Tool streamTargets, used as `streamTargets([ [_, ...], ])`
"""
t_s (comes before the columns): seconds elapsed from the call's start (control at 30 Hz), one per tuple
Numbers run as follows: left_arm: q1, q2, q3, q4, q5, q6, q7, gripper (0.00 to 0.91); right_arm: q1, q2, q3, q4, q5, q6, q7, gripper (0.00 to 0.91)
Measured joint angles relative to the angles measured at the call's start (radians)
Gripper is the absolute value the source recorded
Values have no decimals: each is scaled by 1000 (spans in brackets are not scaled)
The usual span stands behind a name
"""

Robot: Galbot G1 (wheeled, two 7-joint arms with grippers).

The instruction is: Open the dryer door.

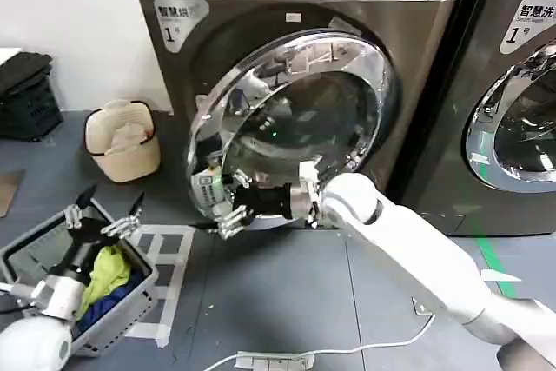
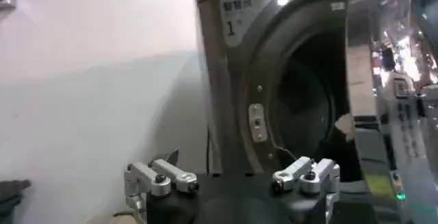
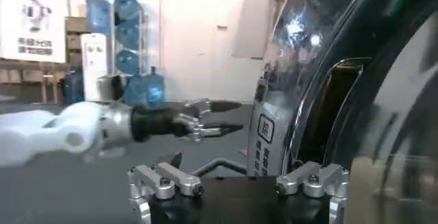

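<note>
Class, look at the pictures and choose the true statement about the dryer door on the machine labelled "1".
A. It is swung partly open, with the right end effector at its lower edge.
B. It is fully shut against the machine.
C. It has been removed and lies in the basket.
A: the dryer door stands swung out from the drum opening, and the right end effector sits at its lower chrome rim.

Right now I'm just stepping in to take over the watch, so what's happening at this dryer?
The right gripper is at the lower left rim of the dryer door, fingers open, not clamped on it. The door is already swung partly out from the bronze-grey machine marked "1", and the dark drum opening is exposed behind it. The left gripper hovers open over the grey laundry basket of clothes on the floor, idle.
</note>
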Motion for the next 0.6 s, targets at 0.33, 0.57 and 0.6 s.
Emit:
streamTargets([
  [0.33,-54,68,65,49,-4,-12,22,907,-28,-65,30,8,33,37,-135,907],
  [0.57,-87,100,102,81,-3,-26,44,907,-56,-112,70,23,36,53,-210,907],
  [0.6,-92,105,109,85,0,-32,51,907,-62,-119,77,27,36,56,-224,907],
])
